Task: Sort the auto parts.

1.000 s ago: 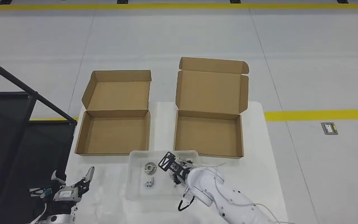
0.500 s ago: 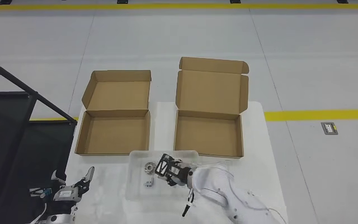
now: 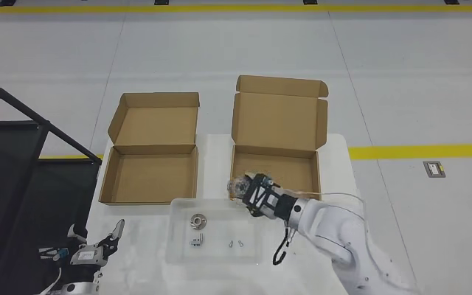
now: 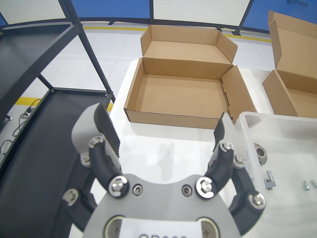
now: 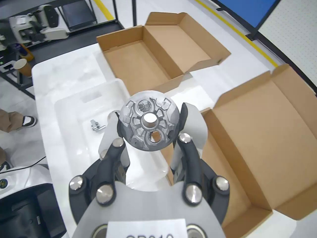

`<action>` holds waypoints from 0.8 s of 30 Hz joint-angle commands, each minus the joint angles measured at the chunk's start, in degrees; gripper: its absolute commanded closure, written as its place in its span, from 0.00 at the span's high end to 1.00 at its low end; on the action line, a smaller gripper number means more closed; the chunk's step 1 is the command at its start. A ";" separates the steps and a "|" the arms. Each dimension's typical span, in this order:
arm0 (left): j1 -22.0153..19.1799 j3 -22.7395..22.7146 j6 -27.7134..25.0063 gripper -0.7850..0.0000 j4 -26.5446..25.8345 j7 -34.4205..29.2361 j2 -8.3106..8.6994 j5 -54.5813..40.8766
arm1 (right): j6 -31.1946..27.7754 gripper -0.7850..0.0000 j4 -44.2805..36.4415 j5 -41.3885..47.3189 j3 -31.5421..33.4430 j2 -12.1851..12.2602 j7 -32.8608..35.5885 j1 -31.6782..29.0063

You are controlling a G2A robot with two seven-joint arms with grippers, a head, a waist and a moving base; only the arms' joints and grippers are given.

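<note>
Left hand point(image 4: 161, 118): fingers apart, near left, beside the tray.
Tray point(image 3: 214, 200): clear, on the worktop point(image 3: 335, 192); holds a ring point(image 3: 197, 219), bracket point(image 3: 195, 241) and two bolts point(image 3: 235, 243).
Right hand point(image 3: 243, 190): clamped on a round metal part point(image 5: 148, 122), above the tray's far right corner.
Far: left box point(image 3: 147, 177) and right box point(image 3: 291, 181), both open.

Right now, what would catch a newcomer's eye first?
The right end effector, shut on a round cast metal part, hangs at the near corner of the right cardboard box, past the clear bin. That box and the left cardboard box lie open and empty.
</note>
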 commanded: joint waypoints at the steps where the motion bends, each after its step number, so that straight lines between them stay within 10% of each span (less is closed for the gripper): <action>1: 0.00 0.00 0.00 1.00 0.00 0.00 0.00 0.00 | 0.69 0.00 4.10 1.44 0.55 -0.17 0.32 2.82; 10: 0.00 0.00 0.00 1.00 0.00 0.00 0.00 0.00 | -4.37 0.00 23.27 5.54 -0.79 -1.20 -8.66 14.14; 24: 0.00 0.00 0.00 1.00 0.00 0.00 0.00 0.00 | -3.75 0.00 23.29 5.70 -0.90 -1.24 -8.87 13.81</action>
